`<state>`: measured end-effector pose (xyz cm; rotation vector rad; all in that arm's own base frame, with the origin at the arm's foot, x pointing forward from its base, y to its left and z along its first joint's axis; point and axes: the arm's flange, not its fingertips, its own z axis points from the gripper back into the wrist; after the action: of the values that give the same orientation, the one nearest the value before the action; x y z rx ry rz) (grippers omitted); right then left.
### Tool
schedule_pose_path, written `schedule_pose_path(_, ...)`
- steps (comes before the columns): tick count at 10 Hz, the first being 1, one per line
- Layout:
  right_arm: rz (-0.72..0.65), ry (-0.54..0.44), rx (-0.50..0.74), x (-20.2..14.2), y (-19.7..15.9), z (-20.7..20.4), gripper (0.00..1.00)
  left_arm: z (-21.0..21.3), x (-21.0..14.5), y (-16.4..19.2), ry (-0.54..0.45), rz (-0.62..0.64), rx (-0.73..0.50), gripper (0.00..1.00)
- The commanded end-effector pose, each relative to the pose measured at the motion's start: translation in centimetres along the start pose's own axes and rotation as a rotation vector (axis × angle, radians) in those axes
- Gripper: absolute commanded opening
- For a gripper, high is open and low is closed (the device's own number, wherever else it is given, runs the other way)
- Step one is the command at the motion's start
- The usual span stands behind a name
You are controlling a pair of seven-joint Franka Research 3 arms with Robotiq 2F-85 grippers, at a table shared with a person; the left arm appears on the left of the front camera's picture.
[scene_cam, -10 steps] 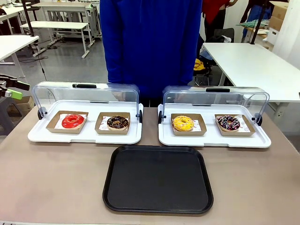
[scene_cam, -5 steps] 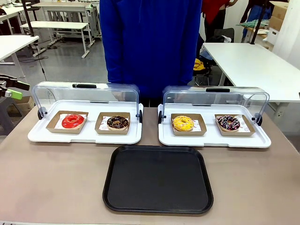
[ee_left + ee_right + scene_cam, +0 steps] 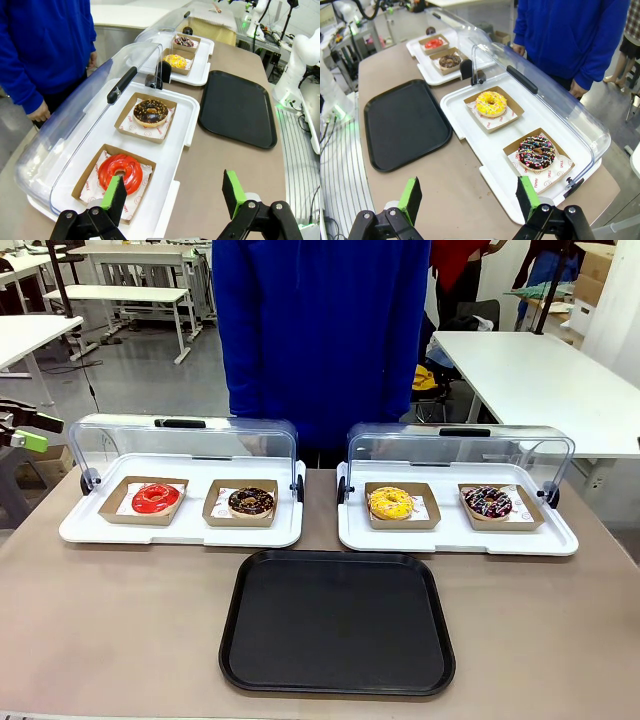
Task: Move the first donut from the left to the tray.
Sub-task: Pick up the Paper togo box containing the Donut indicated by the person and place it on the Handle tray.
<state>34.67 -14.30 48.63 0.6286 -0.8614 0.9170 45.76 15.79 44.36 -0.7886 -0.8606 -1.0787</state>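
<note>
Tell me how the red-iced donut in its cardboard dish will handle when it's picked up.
The red-iced donut looks soft, so a firm pinch would probably dent it. Its glossy icing may smear or stick on contact. The shallow cardboard dish seems thin and light; gripped by one wall it could flex and tip.

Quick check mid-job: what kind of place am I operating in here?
Likely a lab or workshop staged as a donut counter: plain white work tables behind the person, donuts in white display trays with clear lids.
</note>
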Motion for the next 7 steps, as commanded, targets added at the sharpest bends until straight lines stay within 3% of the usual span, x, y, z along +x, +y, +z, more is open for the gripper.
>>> schedule_pose_path(1, 0.023, -0.031, -0.003, 0.29, -0.38, -0.04, 1.00, -0.04, 0.05, -0.23, -0.012, -0.004, -0.003, 1.00)
schedule_pose_path(7, 0.023, -0.031, -0.003, 0.29, -0.38, -0.04, 1.00, -0.04, 0.05, -0.23, -0.012, -0.004, -0.003, 1.00)
